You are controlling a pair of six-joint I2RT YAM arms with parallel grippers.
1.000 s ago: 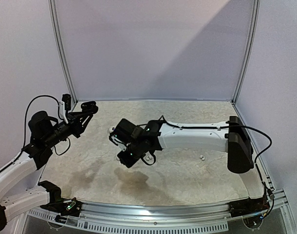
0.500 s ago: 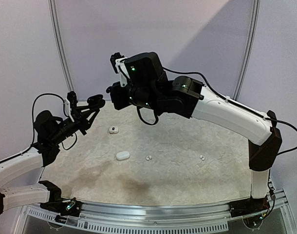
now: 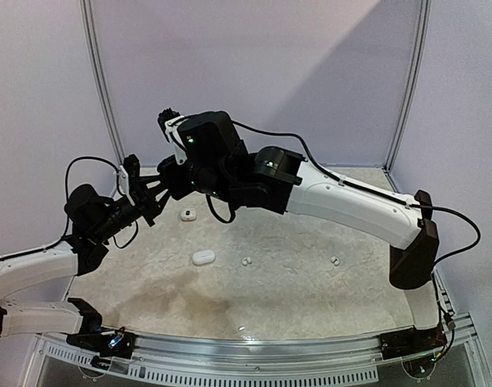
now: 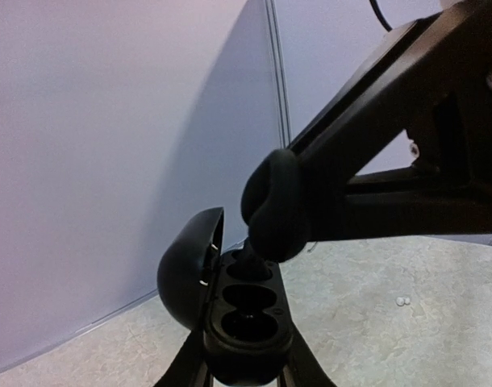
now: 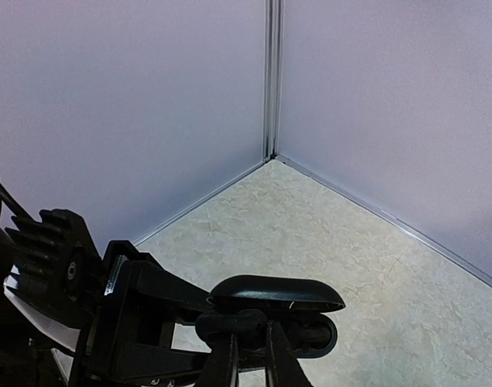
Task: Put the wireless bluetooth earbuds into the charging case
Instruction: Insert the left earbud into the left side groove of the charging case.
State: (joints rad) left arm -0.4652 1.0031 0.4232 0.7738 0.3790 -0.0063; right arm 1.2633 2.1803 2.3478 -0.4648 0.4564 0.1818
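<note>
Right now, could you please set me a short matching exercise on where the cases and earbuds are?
Things:
1. black charging case
2. nearer white case
3. rightmost white earbud

States:
A. lying alone on the table, towards its right side
B. held in the air, lid open
C. resting on the table near the middle, lid shut

Pairs: 1-B, 2-C, 3-A

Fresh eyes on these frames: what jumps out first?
Mid-air over the far-left corner of the table, the left fingers hold an open black case, while the right fingers hold what looks like a black earbud at one of its wells. Below, a white case and stray white earbuds lie on the tabletop.
</note>
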